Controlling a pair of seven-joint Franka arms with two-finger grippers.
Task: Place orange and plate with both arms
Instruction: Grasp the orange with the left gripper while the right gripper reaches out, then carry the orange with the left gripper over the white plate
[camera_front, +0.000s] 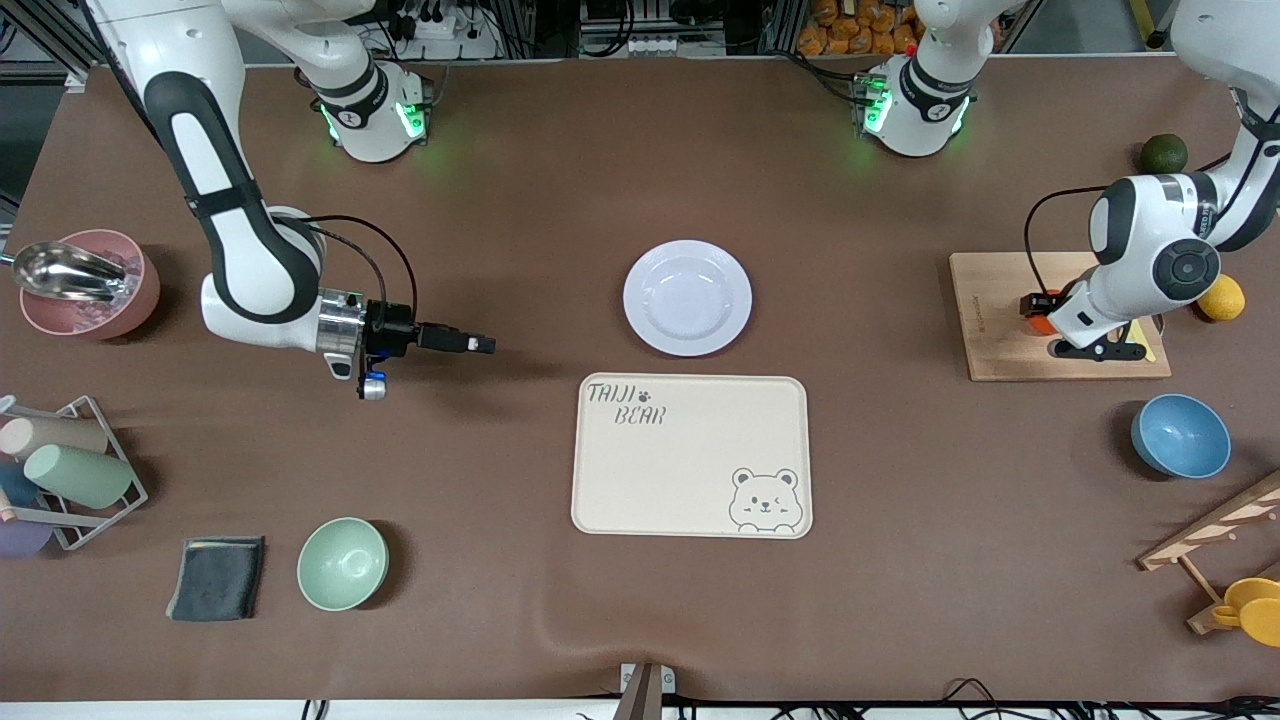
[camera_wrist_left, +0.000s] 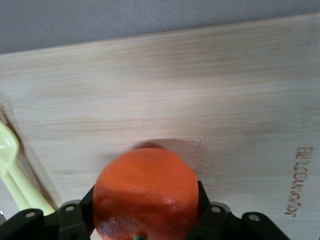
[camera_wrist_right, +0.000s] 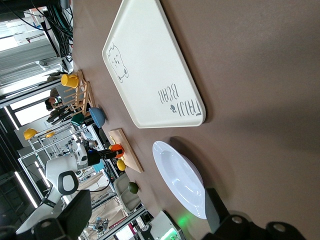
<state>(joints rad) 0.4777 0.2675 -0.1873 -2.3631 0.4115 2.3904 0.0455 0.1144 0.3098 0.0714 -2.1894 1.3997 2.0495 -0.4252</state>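
The orange (camera_front: 1043, 323) is on or just above the wooden cutting board (camera_front: 1000, 335) at the left arm's end of the table. My left gripper (camera_front: 1038, 310) is shut on it. In the left wrist view the orange (camera_wrist_left: 146, 192) fills the gap between the black fingers (camera_wrist_left: 72, 215), with the board (camera_wrist_left: 200, 100) close beneath. The pale plate (camera_front: 687, 297) lies empty mid-table, farther from the front camera than the cream tray (camera_front: 690, 455). My right gripper (camera_front: 485, 344) is open and empty, held level above the table and pointing at the plate (camera_wrist_right: 182, 182), well short of it.
A lemon (camera_front: 1221, 298) and a dark green fruit (camera_front: 1163, 153) lie near the board. A yellow utensil (camera_wrist_left: 12, 170) lies on the board beside the orange. A blue bowl (camera_front: 1180, 435), green bowl (camera_front: 342, 563), pink bowl with scoop (camera_front: 85, 283), cup rack (camera_front: 60, 470) and dark cloth (camera_front: 217, 577) ring the table.
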